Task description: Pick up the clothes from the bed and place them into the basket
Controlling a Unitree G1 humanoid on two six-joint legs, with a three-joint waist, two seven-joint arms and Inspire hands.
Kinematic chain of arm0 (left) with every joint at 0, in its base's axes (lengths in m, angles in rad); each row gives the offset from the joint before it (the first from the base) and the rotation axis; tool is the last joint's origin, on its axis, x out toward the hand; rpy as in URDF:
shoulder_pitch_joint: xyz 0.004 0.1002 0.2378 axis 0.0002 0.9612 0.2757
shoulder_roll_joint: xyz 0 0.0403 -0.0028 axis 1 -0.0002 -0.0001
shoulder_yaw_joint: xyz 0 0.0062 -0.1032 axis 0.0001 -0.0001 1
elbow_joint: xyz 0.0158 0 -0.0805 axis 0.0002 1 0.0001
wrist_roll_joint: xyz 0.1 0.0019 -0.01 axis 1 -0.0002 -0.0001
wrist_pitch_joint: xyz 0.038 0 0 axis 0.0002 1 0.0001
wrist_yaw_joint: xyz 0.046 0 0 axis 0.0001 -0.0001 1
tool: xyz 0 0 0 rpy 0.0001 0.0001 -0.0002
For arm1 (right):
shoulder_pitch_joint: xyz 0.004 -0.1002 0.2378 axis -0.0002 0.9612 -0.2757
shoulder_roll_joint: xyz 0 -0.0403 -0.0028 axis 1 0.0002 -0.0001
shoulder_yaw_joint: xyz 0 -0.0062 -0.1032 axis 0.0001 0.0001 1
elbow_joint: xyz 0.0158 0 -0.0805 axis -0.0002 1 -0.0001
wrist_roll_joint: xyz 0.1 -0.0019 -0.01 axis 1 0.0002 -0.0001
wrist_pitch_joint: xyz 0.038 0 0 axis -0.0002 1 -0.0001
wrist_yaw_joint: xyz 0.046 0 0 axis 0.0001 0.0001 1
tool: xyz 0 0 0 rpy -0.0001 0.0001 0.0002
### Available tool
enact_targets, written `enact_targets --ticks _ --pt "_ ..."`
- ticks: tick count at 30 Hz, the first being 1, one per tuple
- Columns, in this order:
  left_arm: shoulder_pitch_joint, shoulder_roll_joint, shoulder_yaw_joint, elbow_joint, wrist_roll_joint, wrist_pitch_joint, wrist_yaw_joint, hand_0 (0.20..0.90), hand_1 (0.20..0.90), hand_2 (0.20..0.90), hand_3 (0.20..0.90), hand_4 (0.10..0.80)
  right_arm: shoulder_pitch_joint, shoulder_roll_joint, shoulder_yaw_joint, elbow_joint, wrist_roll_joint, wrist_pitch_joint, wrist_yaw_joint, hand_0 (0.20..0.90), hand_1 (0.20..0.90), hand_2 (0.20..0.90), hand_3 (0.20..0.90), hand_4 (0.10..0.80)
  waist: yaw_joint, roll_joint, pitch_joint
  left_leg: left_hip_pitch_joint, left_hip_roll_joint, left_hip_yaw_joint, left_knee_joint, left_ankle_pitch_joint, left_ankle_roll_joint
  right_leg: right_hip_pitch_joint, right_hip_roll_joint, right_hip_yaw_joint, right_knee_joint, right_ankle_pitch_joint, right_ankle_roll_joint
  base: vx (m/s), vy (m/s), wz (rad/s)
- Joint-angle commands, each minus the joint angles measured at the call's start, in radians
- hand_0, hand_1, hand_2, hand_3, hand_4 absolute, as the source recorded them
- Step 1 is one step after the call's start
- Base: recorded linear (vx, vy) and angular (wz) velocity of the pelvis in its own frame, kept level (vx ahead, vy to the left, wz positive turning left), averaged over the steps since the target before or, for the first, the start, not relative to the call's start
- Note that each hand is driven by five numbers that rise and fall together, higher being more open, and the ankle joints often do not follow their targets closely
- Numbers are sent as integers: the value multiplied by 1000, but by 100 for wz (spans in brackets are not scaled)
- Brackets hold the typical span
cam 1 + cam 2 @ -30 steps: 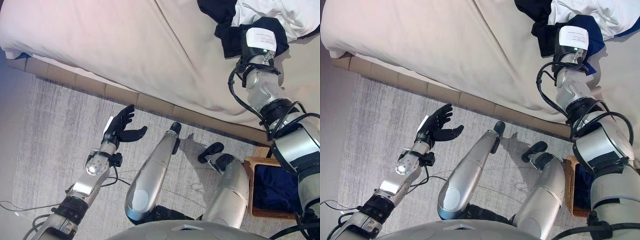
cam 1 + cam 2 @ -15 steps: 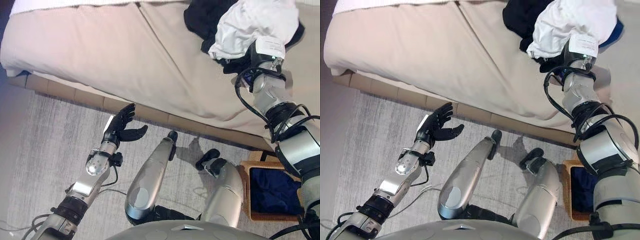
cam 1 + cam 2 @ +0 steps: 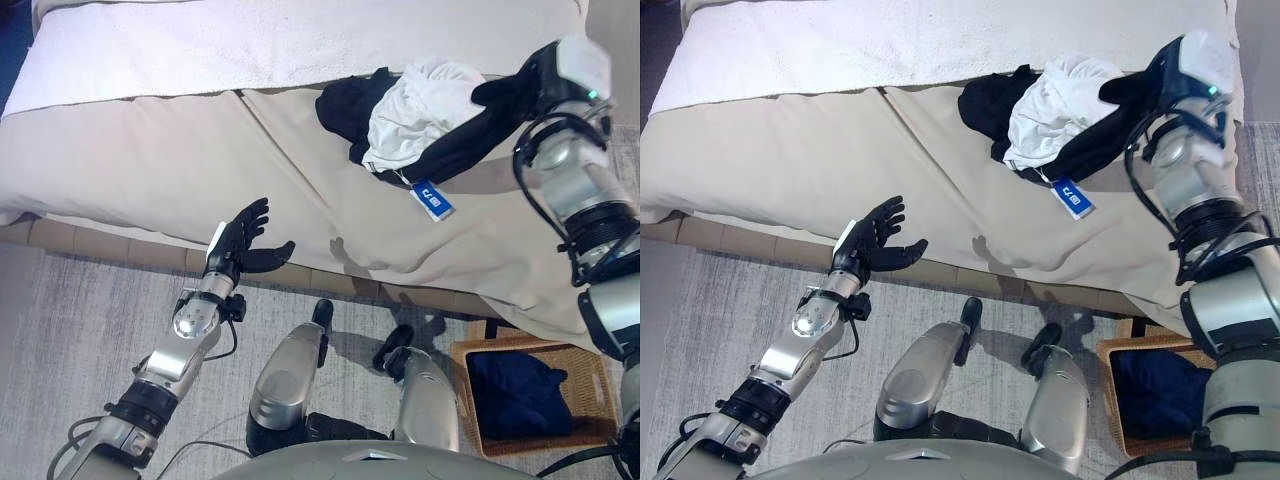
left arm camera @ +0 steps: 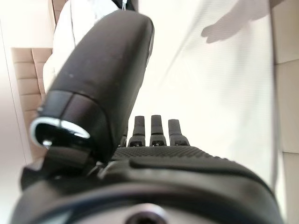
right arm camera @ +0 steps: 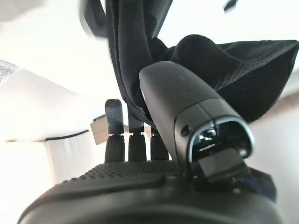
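Observation:
A bundle of clothes lies on the beige bed (image 3: 150, 170): a black garment (image 3: 450, 150) tangled with a white one (image 3: 410, 115), and a blue tag (image 3: 432, 200) hanging below. My right hand (image 3: 560, 75) is shut on one end of the black garment and holds it up above the mattress, so the cloth stretches from the hand down to the pile. In the right wrist view the black cloth (image 5: 243, 74) is pinched between thumb and fingers. My left hand (image 3: 240, 245) hovers open at the bed's near edge, holding nothing.
A wicker basket (image 3: 462, 395) stands on the grey carpet at the lower right, with a dark blue cloth (image 3: 520, 390) inside. A white blanket (image 3: 250, 45) covers the far part of the bed.
The camera has tilted up, showing more of the bed. My right hand has risen with one end of the black garment, while the pile stays on the bed. The left hand has kept its pose.

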Motion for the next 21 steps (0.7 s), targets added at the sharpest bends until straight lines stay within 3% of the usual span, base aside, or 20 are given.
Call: enact_targets --ticks 1,4,10,17,21 --pt "40 18 -4 -59 4 -54 4 900 900 900 900 800 -66 -77 17 -43 2 -98 -97 300 300 300 200 100 -16 -72 -276 -20 24 91 -15 -51 12 75 37 18 -75 -22 23 71 -9 -7" --pt "41 16 -19 -43 15 -49 2 900 900 900 900 800 -79 -108 -1 -58 19 -115 -104 300 300 300 200 100 -35 -88 -344 30 29 108 -67 -42 6 116 45 32 -137 2 38 116 -3 -11" --pt "30 21 -35 -17 12 -63 4 900 900 900 900 800 -123 -167 0 -69 9 -109 -122 300 300 300 200 100 -62 -105 -402 71 30 124 -137 -24 2 144 55 53 -212 39 58 22 -5 -8" --pt "33 30 -56 23 16 -85 4 900 900 900 900 800 -220 -269 52 -59 -5 -82 -158 300 300 300 200 100 -85 -123 -455 117 39 141 -247 9 -3 163 67 59 -279 73 81 8 -18 -10" --pt "24 36 -66 51 16 -92 1 900 900 900 900 800 -350 -338 139 -38 4 -48 -176 300 300 300 200 100 -101 -139 -478 134 38 145 -295 25 -9 166 80 69 -321 92 88 15 -36 -11"
